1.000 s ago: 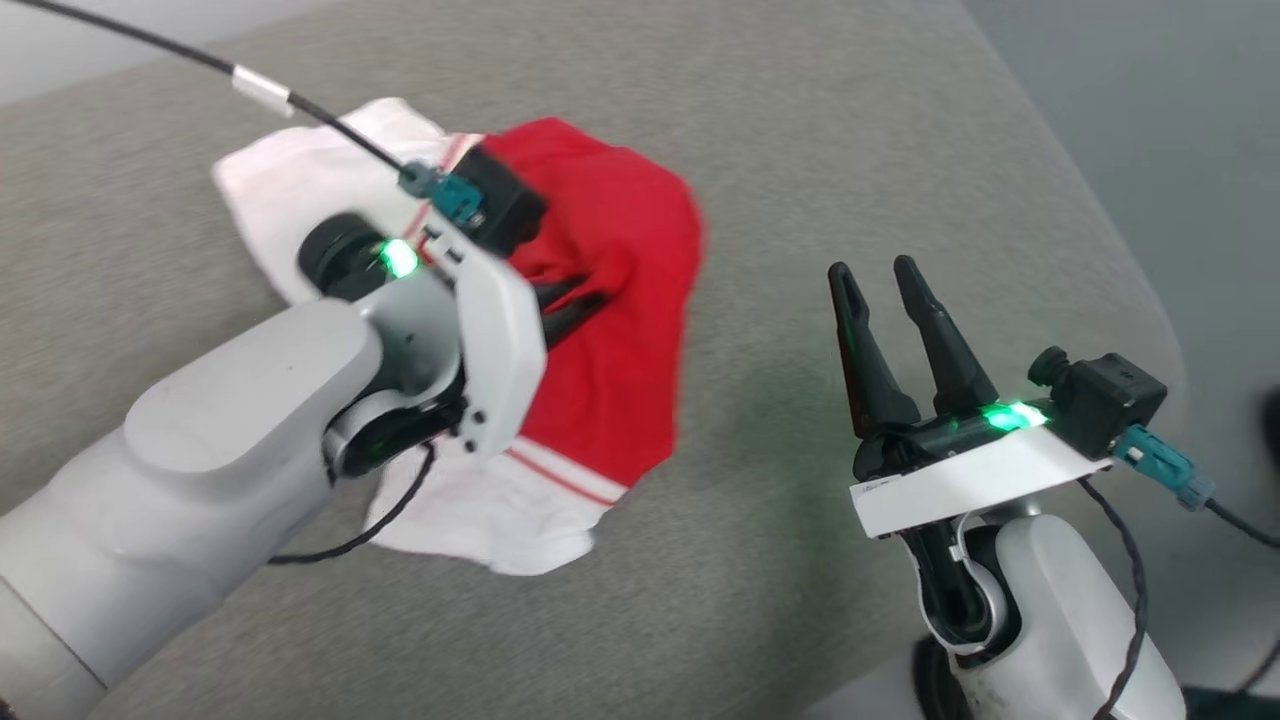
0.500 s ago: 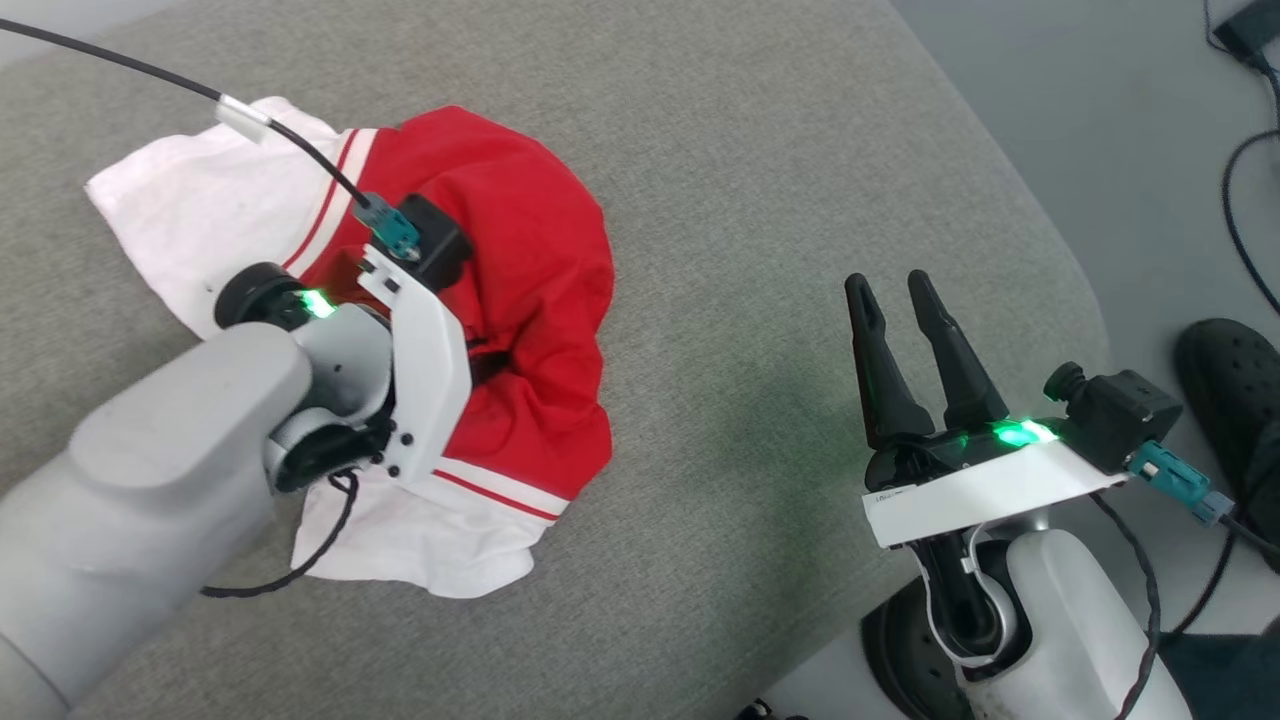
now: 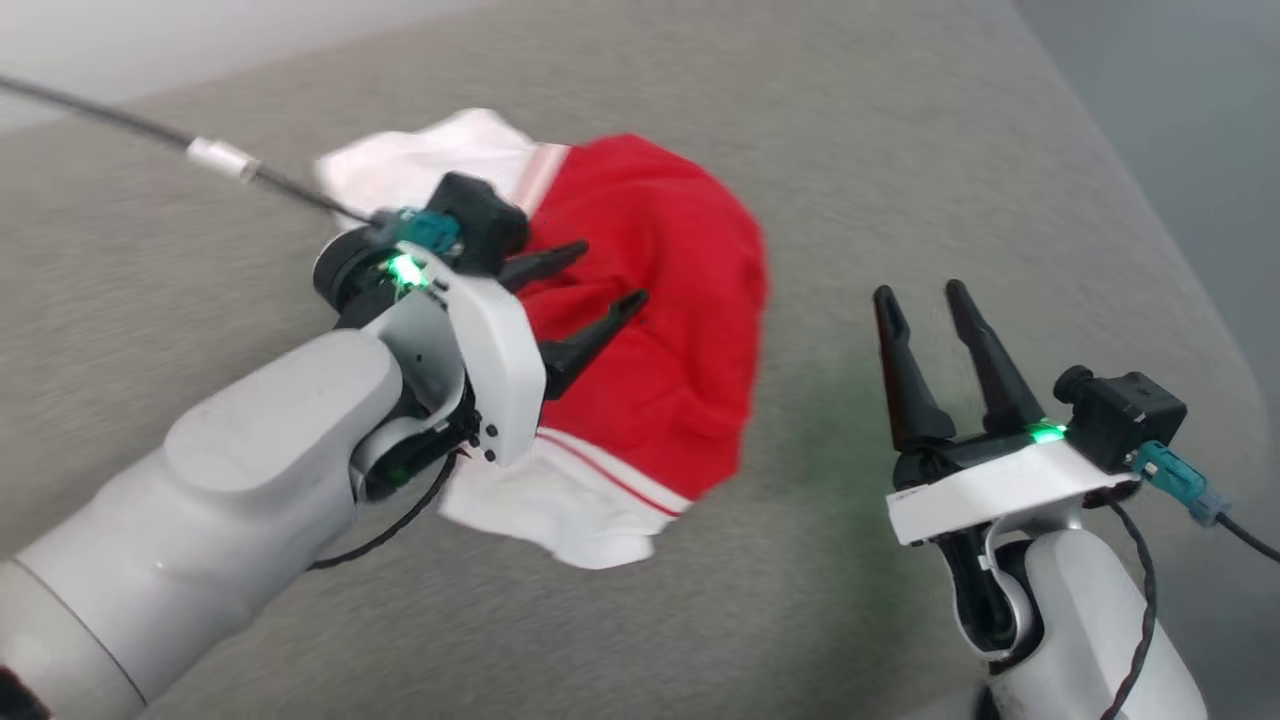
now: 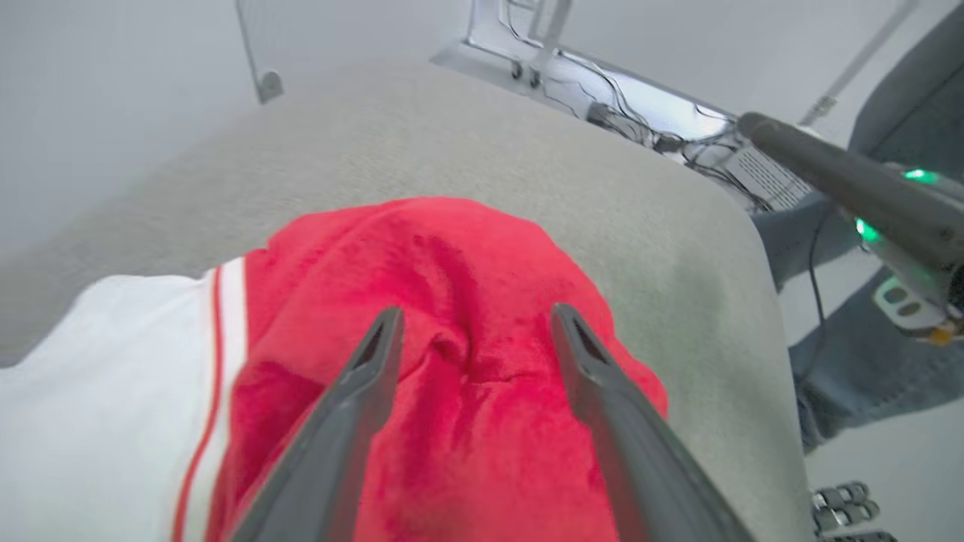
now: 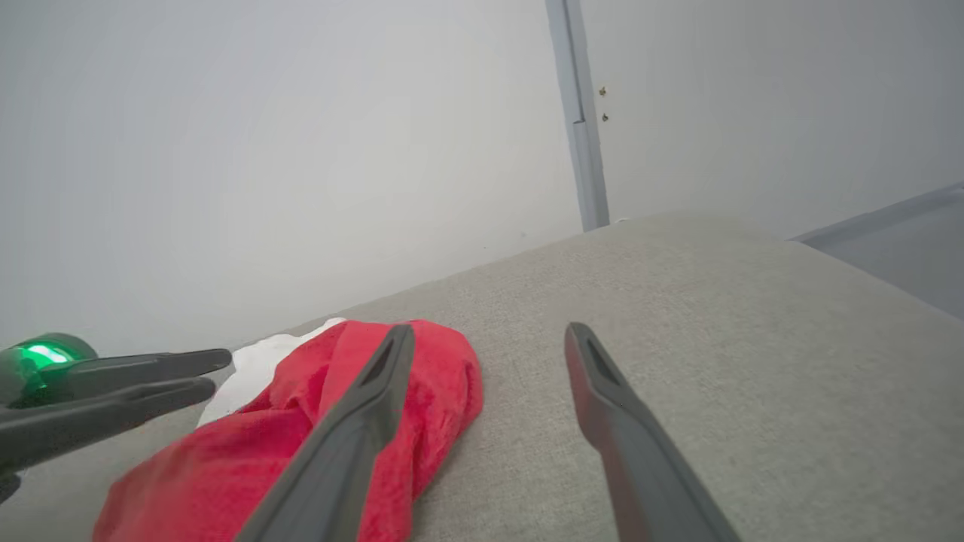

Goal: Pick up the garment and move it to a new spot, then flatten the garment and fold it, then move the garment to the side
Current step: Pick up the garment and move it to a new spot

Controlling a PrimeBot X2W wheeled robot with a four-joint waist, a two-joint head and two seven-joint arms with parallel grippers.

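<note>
**Left to right, head view.** The left gripper (image 3: 612, 271) enters from 8 o'clock and points toward 2 o'clock. Its jaws, pinched into the red cloth a moment earlier, now stand wide apart just above it, with nothing between them. The garment (image 3: 660, 380) has therefore been let go. It lies in a crumpled heap on the grey fabric-covered worktop (image 3: 900, 150), left of centre. Its red body is bunched, with one white sleeve panel at its 11 o'clock and another, edged with striped trim, at its 6 o'clock. In the left wrist view a raised pleat of red cloth sits between the fingers, probably where the pinch was. At 4 o'clock from the heap and apart from it, the right gripper (image 3: 918, 290) waits, pointing to 12 o'clock, its jaws open and empty.

**Reading.** The move to a new spot appears complete, and flattening comes next. The lettering is hidden and no hem can be told, so both grippers will likely need to find edges before spreading the cloth.
</note>
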